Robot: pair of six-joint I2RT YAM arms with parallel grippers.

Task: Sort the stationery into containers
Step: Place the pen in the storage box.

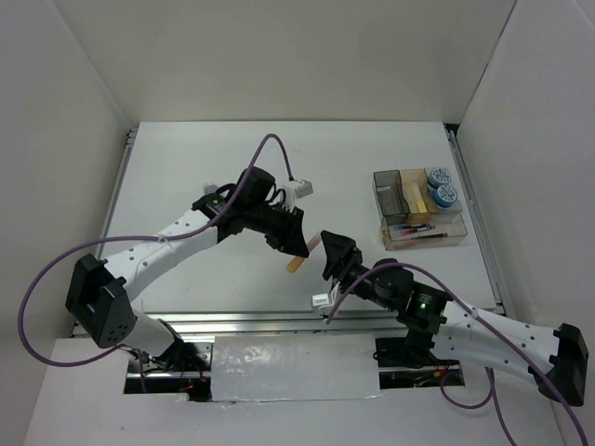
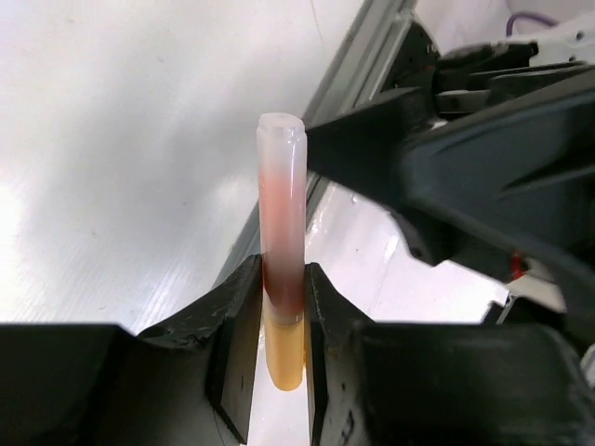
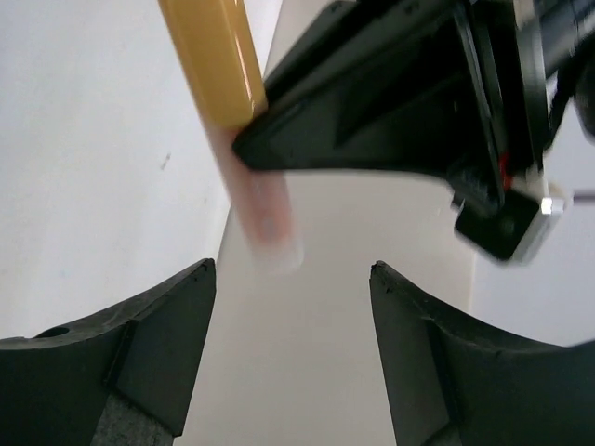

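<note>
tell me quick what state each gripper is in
left gripper: shut on the stubby orange plastic highlighter with pink cap
right gripper: open, holding nothing

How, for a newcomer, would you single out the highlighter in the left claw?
Find the table's middle. There the left claw holds the highlighter off the surface: orange barrel, pinkish cap, unlike the pens and tapes in the box at right.

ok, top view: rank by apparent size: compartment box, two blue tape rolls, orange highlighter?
1. clear brownish compartmented plastic box: largest.
2. stubby orange highlighter: longer than a roll but thinner, held nearer the camera, so unsure.
3. round blue tape rolls: the two look alike.
</note>
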